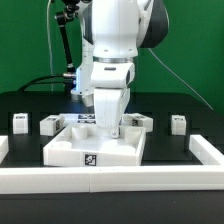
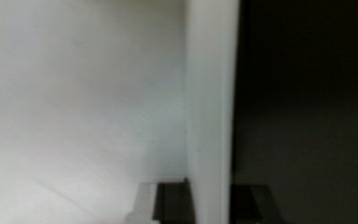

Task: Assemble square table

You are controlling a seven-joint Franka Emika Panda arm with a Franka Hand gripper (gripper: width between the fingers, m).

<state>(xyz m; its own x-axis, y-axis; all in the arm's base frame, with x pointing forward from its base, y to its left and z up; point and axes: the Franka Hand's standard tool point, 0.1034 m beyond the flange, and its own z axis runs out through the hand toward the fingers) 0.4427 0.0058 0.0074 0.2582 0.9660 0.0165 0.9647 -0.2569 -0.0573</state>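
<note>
Pinched narrow on the raised rim of the square slab (image 1: pixel 93 146), with one of the fingers (image 2: pixel 172 207) on the inside of the thin wall and one on the outside. Up close in the wrist view: a straight white rim running right through the gap, with white slab floor on one side and black tabletop (image 2: pixel 309 100) on the other.

Held out at the edge, not in the middle. Nearly all of the slab spread out from the fingers toward the camera and the exterior view's left. Lying flat on the tabletop, as far as can be told.

Nearest leg (image 1: pixel 140 122) just beside the fingers on the exterior view's right, another leg (image 1: pixel 178 123) farther that way. Two more legs (image 1: pixel 48 124) well apart on the other side.

Probably a slide or a turn next. With a hold so far off the middle, likely to swing round the fingers, so best moved slowly.
</note>
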